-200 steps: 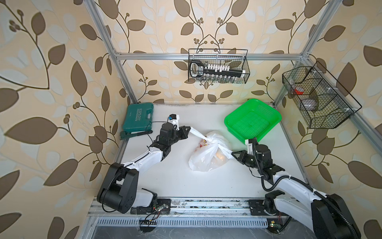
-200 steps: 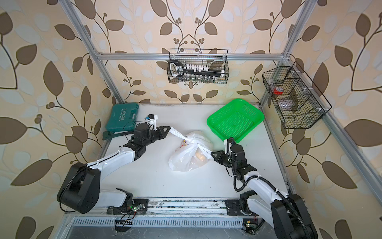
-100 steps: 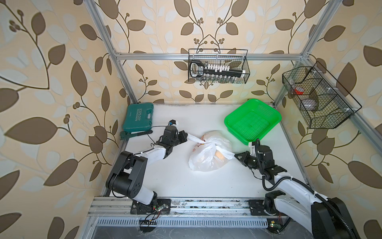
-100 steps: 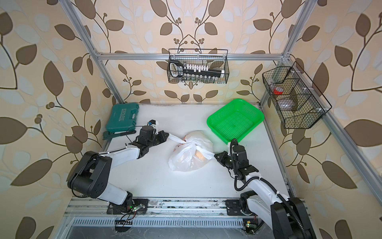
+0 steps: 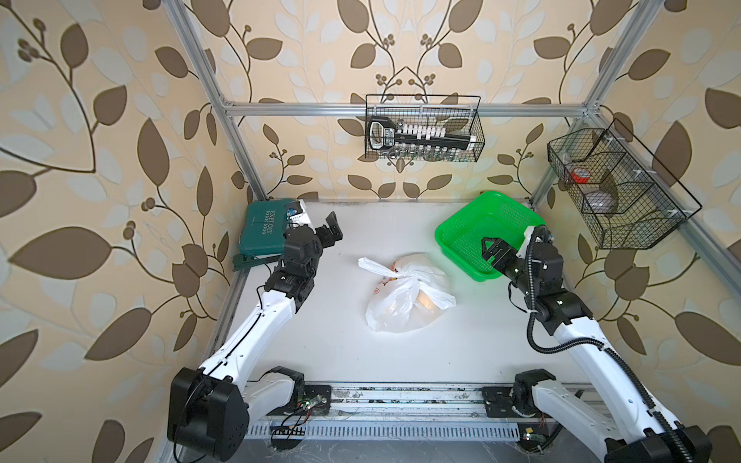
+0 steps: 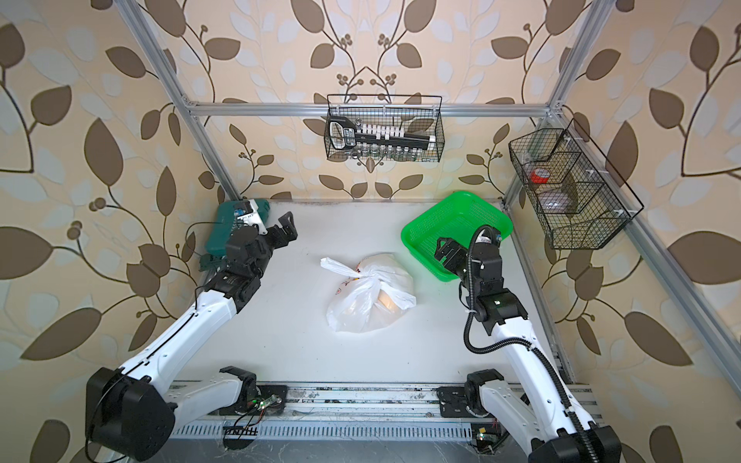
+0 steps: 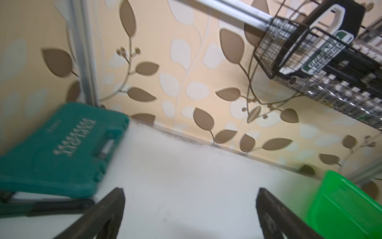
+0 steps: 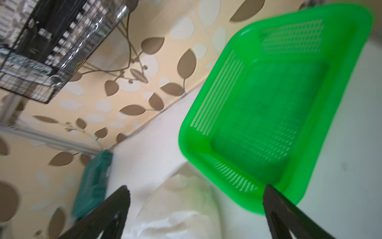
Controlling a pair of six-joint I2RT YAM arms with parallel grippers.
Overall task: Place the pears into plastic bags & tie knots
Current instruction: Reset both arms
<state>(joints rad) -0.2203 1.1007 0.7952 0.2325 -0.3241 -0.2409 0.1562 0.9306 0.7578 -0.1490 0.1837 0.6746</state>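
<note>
The white plastic bag [image 5: 401, 308] [image 6: 363, 308] lies mid-table, its handles bunched into a knot [image 5: 397, 274] [image 6: 358, 273] with loose ends sticking out. Pears [image 5: 425, 298] [image 6: 387, 298] show only as pale orange shapes through the film. My left gripper [image 5: 333, 229] [image 6: 288, 228] hangs open to the left of the bag, above the table by the teal case, holding nothing [image 7: 190, 190]. My right gripper [image 5: 490, 250] [image 6: 443, 250] stands open over the near rim of the green basket, right of the bag. In the right wrist view the bag [image 8: 179, 207] lies beyond the empty jaws [image 8: 196, 187].
A green plastic basket [image 5: 457, 232] [image 8: 268, 103] sits at the back right. A teal tool case [image 5: 262, 232] [image 7: 62, 144] lies at the back left. Wire baskets hang on the back wall [image 5: 423, 128] and the right wall [image 5: 617, 188].
Both grippers let go of the bag's handle ends, opened wide and pulled back outward and up. The bag has settled on the table with its knot pulled tight.
</note>
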